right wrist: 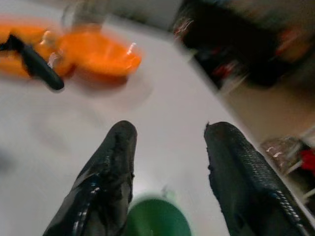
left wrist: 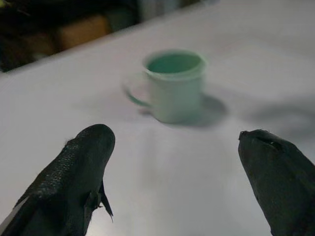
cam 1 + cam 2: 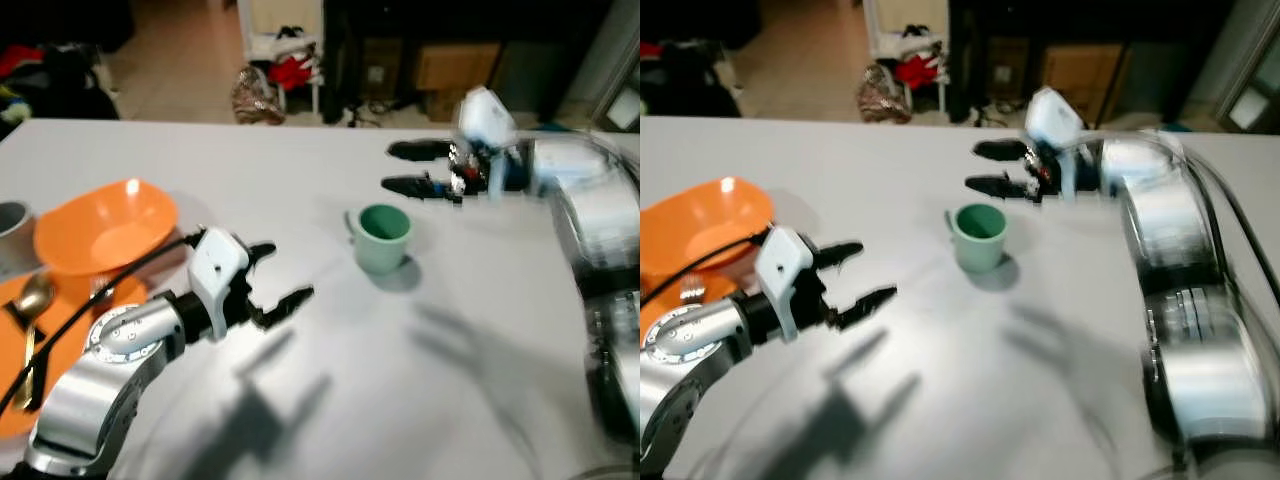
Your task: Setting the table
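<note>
The right end effector [image 3: 405,167] hovers just beyond the green mug [image 3: 381,238], fingers spread and holding nothing (its arm is blurred). The left end effector [image 3: 283,277], also wide open, sits nearer. The mug stands upright mid-counter [image 3: 300,180]; an orange bowl [image 3: 103,226] lies far left.

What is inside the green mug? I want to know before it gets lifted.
The green mug stands upright on the white table. Its inside looks plain green and empty as far as the views show; the bottom is dim and blurred, so a little liquid cannot be ruled out.
</note>
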You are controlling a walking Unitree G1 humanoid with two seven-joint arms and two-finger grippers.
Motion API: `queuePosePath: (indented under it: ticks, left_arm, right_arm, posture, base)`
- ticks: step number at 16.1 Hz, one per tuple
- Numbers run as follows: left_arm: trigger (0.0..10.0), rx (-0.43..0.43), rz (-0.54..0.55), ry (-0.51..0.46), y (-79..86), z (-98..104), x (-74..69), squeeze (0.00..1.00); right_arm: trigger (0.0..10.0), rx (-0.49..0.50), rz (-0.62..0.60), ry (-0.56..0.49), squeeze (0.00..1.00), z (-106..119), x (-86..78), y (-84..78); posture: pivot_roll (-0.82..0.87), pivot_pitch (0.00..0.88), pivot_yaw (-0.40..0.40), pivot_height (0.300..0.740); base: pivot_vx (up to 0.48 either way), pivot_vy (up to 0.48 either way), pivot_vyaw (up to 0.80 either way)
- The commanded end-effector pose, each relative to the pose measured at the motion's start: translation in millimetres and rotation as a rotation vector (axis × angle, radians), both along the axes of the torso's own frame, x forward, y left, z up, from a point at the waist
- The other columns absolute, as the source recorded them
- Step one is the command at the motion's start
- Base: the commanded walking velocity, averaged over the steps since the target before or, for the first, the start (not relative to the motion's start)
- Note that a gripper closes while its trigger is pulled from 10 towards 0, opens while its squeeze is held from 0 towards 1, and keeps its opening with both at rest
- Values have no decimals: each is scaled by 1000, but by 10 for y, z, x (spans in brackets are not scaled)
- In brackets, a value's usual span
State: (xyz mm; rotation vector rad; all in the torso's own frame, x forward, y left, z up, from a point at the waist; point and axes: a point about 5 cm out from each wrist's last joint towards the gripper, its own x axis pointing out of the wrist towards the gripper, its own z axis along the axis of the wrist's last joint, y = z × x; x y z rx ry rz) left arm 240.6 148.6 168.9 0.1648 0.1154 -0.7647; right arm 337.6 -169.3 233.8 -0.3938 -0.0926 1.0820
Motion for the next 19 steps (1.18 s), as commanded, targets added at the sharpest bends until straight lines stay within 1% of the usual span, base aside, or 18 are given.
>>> queuePosePath:
  ticks: [1, 2, 4, 5, 6, 7, 8, 9, 10, 11, 12, 13, 14, 15, 16, 17, 19]
  left_arm:
    - [10000, -8, 104, -52, 17, 91, 28, 0]
    - [10000, -4, 133, -71, 16, 106, 35, 0]
    - [10000, 10, 216, -112, -4, 179, 43, 0]
    - [10000, -2, 241, -119, -10, 196, 55, 0]
    - [10000, -25, 281, -128, -18, 218, 81, 0]
    - [10000, -30, 298, -128, -19, 216, 99, 0]
    - [10000, -34, 364, -145, -19, 211, 149, 0]
    - [10000, -39, 385, -161, -24, 222, 163, 0]
    - [10000, -40, 468, -213, -2, 251, 187, 0]
    - [10000, -44, 493, -238, 21, 257, 188, 0]
    - [10000, -63, 536, -236, 72, 255, 188, 0]
    - [10000, -90, 574, -259, 112, 278, 182, 0]
    - [10000, -58, 627, -275, 194, 268, 195, 0]
    - [10000, -70, 631, -234, 236, 235, 206, 0]
    - [10000, -62, 605, -207, 244, 207, 202, 0]
    - [10000, -50, 579, -208, 235, 196, 183, 0]
    - [10000, -49, 580, -186, 224, 136, 159, 0]
  right_arm:
    - [10000, 93, -122, -55, 1000, 71, -189, 23]
    - [10000, 133, -176, -43, 1000, 24, -275, 28]
    - [10000, 276, -385, -31, 1000, -151, -665, 73]
    - [10000, 296, -440, -41, 1000, -174, -727, 74]
    - [10000, 333, -527, -35, 1000, -221, -842, 70]
    - [10000, 333, -571, -40, 1000, -247, -892, 64]
    - [10000, 347, -668, -43, 1000, -302, -1018, 84]
    - [10000, 362, -695, -39, 1000, -329, -1041, 88]
    - [10000, 350, -749, -10, 1000, -419, -1061, 75]
    - [10000, 348, -780, -8, 1000, -444, -1063, 63]
    - [10000, 350, -815, 0, 1000, -477, -1053, 42]
    - [10000, 343, -841, -2, 1000, -500, -1038, 26]
    - [10000, 376, -865, 24, 1000, -520, -1027, 32]
    - [10000, 364, -866, 18, 1000, -525, -1016, 48]
    - [10000, 369, -865, 25, 1000, -534, -1016, 64]
    - [10000, 369, -861, 38, 1000, -548, -1017, 79]
    - [10000, 360, -834, 74, 1000, -601, -1017, 123]
  posture:
    - [46, 0, 32, 740]
    - [41, 0, 37, 740]
    - [18, 0, 68, 740]
    - [14, 0, 72, 740]
    - [9, 0, 75, 740]
    - [2, 0, 81, 740]
    - [-1, 0, 87, 740]
    - [3, 0, 84, 740]
    - [10, 0, 78, 740]
    - [15, 0, 74, 740]
    - [25, 0, 67, 740]
    - [30, 0, 62, 740]
    - [38, 0, 53, 740]
    - [39, 0, 51, 740]
    - [44, 0, 47, 740]
    - [53, 0, 32, 740]
    - [59, 0, 33, 740]
  base:
    - [0, 0, 0]
    - [0, 0, 0]
    - [0, 0, 800]
    - [0, 0, 800]
    - [0, 0, 800]
    - [0, 0, 800]
    - [0, 0, 800]
    - [0, 0, 800]
    - [0, 0, 800]
    - [0, 0, 800]
    - [0, 0, 800]
    - [0, 0, 800]
    - [0, 0, 800]
    - [0, 0, 800]
    - [0, 0, 800]
    - [0, 0, 800]
    - [0, 0, 800]
